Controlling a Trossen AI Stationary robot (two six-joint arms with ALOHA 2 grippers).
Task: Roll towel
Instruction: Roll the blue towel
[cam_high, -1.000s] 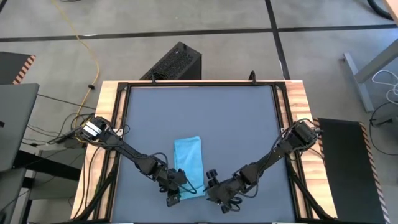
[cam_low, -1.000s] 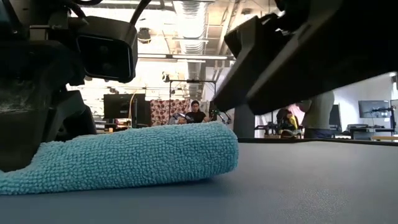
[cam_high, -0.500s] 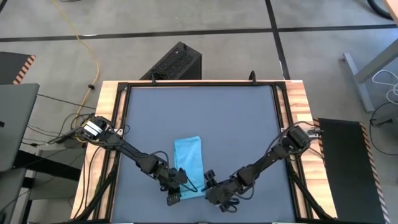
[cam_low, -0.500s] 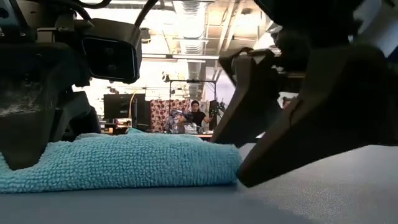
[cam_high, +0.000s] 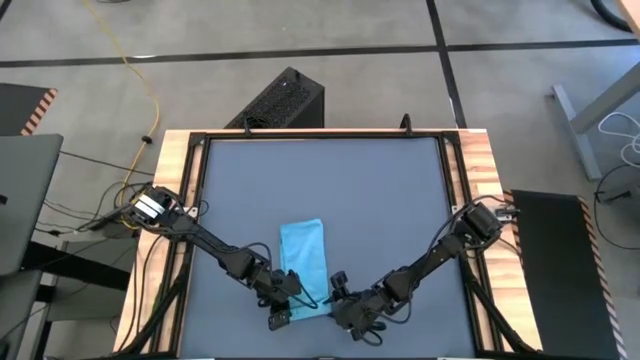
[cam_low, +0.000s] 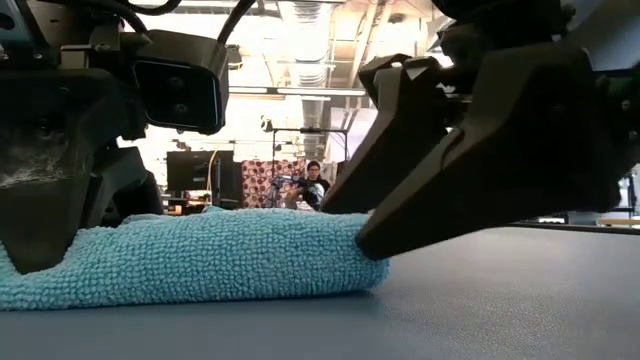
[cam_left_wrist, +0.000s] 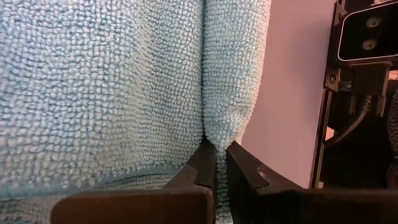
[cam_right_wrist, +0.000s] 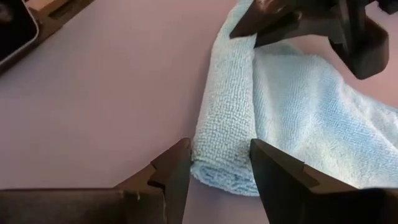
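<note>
**Both claws at the near end of the towel**

Here I have the towel (cam_high: 304, 268) lying on the dark grey counter (cam_high: 380, 200), toward the near edge and a little left of the middle. It is a light blue strip running from far to near, and its near end is turned over into a thick fold.

My left claw (cam_left_wrist: 216, 167) is at that near end, on the left side of the roll. Its two fingers are pressed together on a ridge of the cloth, so I am pinching the towel there. From table height the left claw (cam_low: 40, 215) sits down on the left end of the towel (cam_low: 200, 260), which bulges up beside it.

My right claw (cam_right_wrist: 217, 163) is at the right end of the same roll, with its fingers spread apart and one on each side of the rolled end. The rounded end of the towel (cam_right_wrist: 230, 143) lies between them; I cannot tell whether the fingers (cam_right_wrist: 174, 171) touch the cloth. From above, the right claw (cam_high: 345, 300) sits just right of the towel's near corner, close to my left claw (cam_high: 285, 300).

Far behind the counter, a person (cam_low: 315, 185) sits in the room.
</note>
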